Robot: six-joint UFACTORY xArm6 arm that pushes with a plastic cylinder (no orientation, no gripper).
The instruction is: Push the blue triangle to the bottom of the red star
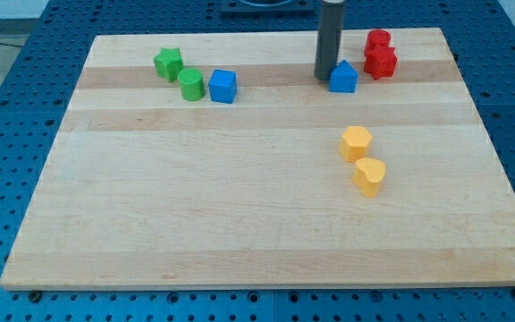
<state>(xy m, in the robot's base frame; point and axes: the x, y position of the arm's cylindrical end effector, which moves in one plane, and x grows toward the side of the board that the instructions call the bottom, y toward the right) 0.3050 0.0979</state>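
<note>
Near the far edge of the wooden tabletop (240,215), toward its right corner: my tip (325,79), a bare dark rod with nothing held and no jaws to open or close, set down just left of the blue triangle (343,78) and touching it or very nearly so. Red star (382,62) just right of and slightly above the triangle, a narrow gap between them; a second red block (377,40), shape unclear, touching the star on the far-edge side. Well apart toward the left corner: a green block (169,63), a green rounded block (190,85) and a blue cube (223,86). Toward the middle right: a yellow hexagon-like block (356,142) and a yellow heart-like block (370,175), close together. Judged as mid-step: triangle beside the star rather than below it, so some travel toward the near edge and a little toward the right edge still needed. Best handled by contact on the triangle's upper-left face, pushing diagonally down and right in a short stroke, then a gentle finish from the left. Worth keeping the push line through the block's middle to avoid spinning it off the rod. Risk: a straight rightward shove likely to knock the star and its red neighbour toward the right edge.
</note>
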